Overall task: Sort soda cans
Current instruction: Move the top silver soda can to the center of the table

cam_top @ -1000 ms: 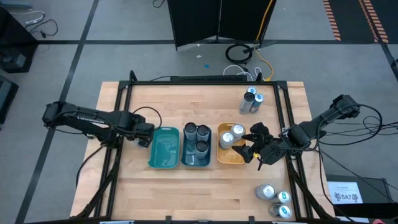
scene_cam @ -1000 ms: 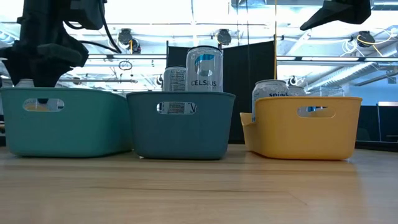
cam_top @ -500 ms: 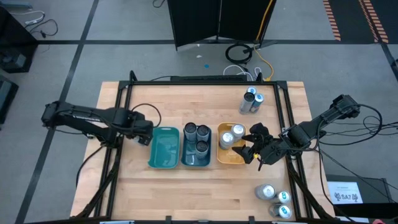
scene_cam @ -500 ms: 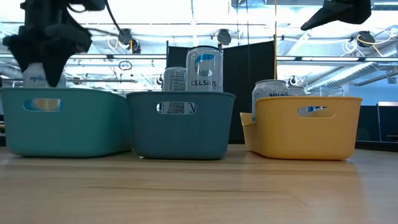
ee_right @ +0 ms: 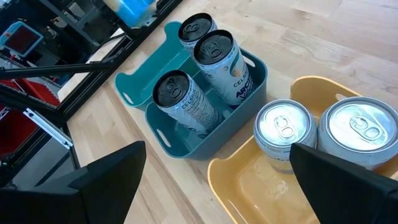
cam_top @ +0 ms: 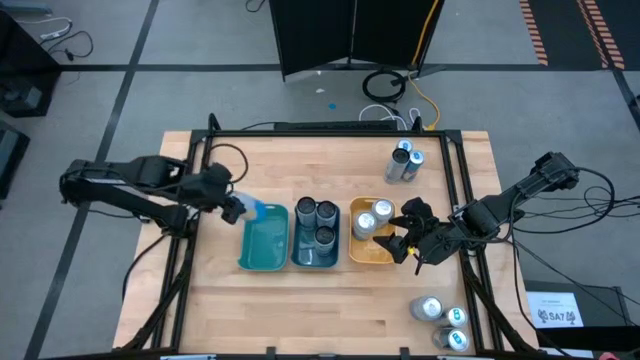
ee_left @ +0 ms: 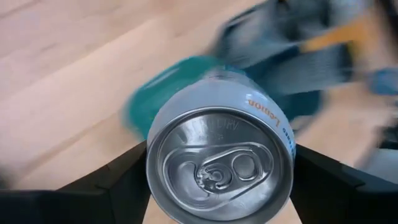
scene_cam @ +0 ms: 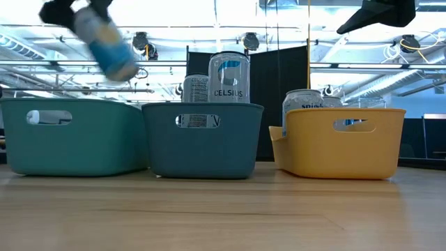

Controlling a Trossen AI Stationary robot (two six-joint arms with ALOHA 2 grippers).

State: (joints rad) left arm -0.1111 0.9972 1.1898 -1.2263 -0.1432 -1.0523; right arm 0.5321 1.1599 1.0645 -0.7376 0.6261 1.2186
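Note:
A soda can with blue and white markings (cam_top: 251, 210) hangs tilted above the far left corner of the teal tray (cam_top: 263, 248), with my left gripper (cam_top: 230, 203) shut on it. In the low view this can (scene_cam: 109, 43) is well above the tray rim. The blue tray (cam_top: 315, 250) holds three dark-topped cans (ee_right: 214, 53). The orange tray (cam_top: 372, 252) holds two silver cans (ee_right: 283, 134). My right gripper (cam_top: 410, 240) stands open over the orange tray's right edge, holding nothing. My left gripper pinches the can's round wall just below its top rim (ee_left: 154, 180), one finger (ee_left: 121, 183) on each side. The can's top faces back toward the wrist. The can is lifted clear and tilted, its lower end (scene_cam: 125, 68) pointing down toward the trays.
Three cans (cam_top: 404, 163) stand near the table's far right corner, and three more (cam_top: 441, 320) at the near right corner. A black frame rail (cam_top: 330, 131) runs around the table. Bare wood lies left of and in front of the trays.
My left gripper has risen from left of the teal tray with the can and tipped back, drawing slightly toward the table's right and far edges. The can, down left of the tray a second ago, now hangs tilted, clear above the rim.

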